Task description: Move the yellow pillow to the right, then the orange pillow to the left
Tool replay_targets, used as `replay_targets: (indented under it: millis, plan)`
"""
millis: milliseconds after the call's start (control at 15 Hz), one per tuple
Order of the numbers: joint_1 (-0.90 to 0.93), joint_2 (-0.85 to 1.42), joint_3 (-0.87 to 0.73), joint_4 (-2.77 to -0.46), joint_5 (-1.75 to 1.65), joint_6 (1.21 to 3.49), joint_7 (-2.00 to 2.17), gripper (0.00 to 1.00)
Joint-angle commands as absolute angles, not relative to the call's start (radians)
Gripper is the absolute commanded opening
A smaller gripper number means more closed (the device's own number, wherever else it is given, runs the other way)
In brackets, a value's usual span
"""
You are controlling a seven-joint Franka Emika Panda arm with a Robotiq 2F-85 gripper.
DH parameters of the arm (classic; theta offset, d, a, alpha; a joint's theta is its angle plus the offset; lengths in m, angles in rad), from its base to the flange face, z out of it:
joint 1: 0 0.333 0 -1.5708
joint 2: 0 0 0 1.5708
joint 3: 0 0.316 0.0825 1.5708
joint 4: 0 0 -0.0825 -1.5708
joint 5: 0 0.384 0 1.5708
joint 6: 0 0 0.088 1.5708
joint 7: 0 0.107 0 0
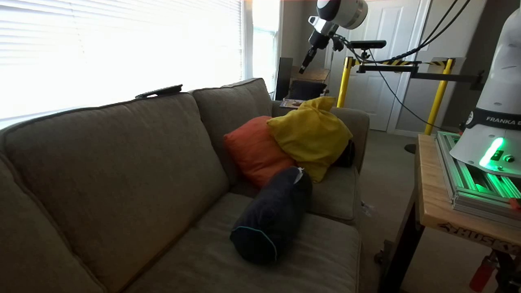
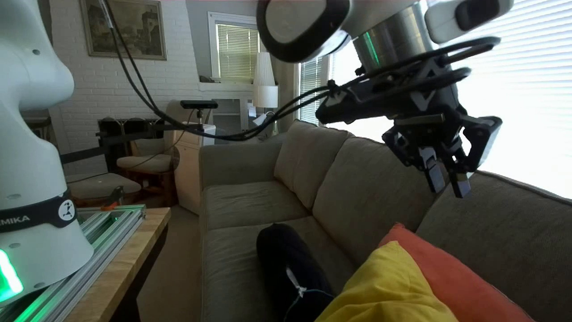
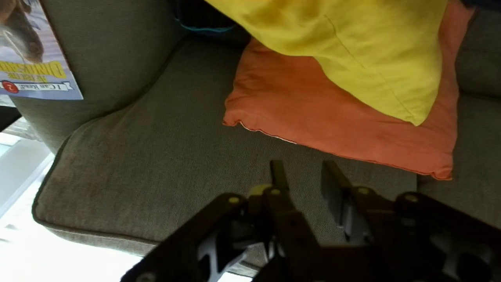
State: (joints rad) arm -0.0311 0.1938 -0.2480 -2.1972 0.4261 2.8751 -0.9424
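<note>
The gripper [image 3: 302, 165], jaws parted, hangs above the yellow pillow [image 3: 364, 51] and orange pillow [image 3: 332, 117].

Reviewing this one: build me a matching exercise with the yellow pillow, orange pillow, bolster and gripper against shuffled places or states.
1. Yellow pillow
2. Orange pillow
3. Bolster
4. Gripper

A. Between another pillow and the backrest
B. Hanging clear of the pillows, jaws apart, nothing held
C. Dark navy, lying on the sofa seat
D. Covering part of another pillow in the wrist view

Pairs: 1-D; 2-A; 3-C; 4-B
</note>
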Motion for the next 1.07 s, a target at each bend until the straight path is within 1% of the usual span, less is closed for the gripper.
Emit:
replay_targets:
  millis: [0, 267, 333, 400, 600, 667, 1000]
  plan:
    - [-0.021, 0.286, -0.223, -2.100, 0.446, 2.892, -0.908, 0.62]
    - [-0.016, 0.296, -0.167, -2.077, 0.435, 2.863, -0.972, 0.91]
    - [-0.011, 0.303, -0.147, -2.071, 0.424, 2.855, -0.995, 0.97]
    - [-0.003, 0.312, -0.132, -2.062, 0.411, 2.854, -1.005, 1.00]
    - [0.045, 0.389, -0.107, -1.989, 0.359, 2.800, -0.989, 1.00]
    - [0.022, 0.316, -0.106, -2.067, 0.402, 2.836, -0.998, 1.00]
    - [0.027, 0.328, -0.109, -2.059, 0.401, 2.836, -0.993, 1.00]
